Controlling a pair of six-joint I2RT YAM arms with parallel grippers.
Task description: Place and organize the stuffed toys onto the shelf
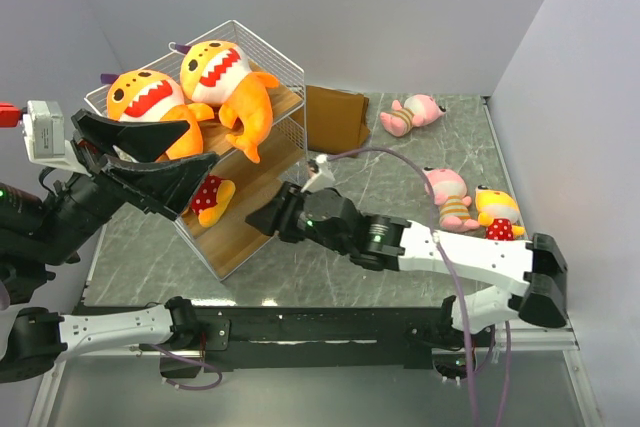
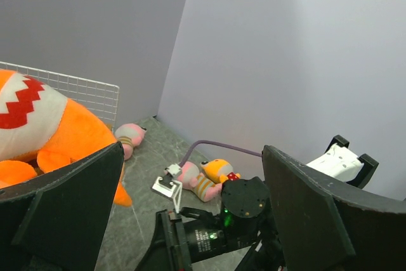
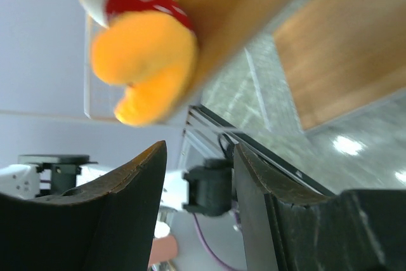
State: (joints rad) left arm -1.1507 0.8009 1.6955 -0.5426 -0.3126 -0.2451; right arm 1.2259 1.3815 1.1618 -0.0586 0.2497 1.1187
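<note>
Two grippers, both released, with nothing between their fingers. My right gripper point(image 1: 258, 217) is low at the front edge of the shelf point(image 1: 228, 245), level with a lower board. In its wrist view the fingers point(image 3: 127, 207) stand apart, and the dotted toy point(image 3: 143, 49) sits just ahead of them, not touching. From above, that toy lies on the lower board just left of the gripper.

My left gripper point(image 1: 200, 144) hangs wide over the shelf's left side, above that toy and just beside the left shark point(image 1: 145, 97).

Behind my right arm, a pink toy point(image 1: 447, 192) and a second dotted toy point(image 1: 497, 212) lie side by side on the surface point(image 1: 300, 282).

Farther back, the left shark and the right shark point(image 1: 228, 72) sit on the top board. The bag point(image 1: 335, 115) stands just behind the shelf, and a far pink toy point(image 1: 415, 112) lies beside it.
</note>
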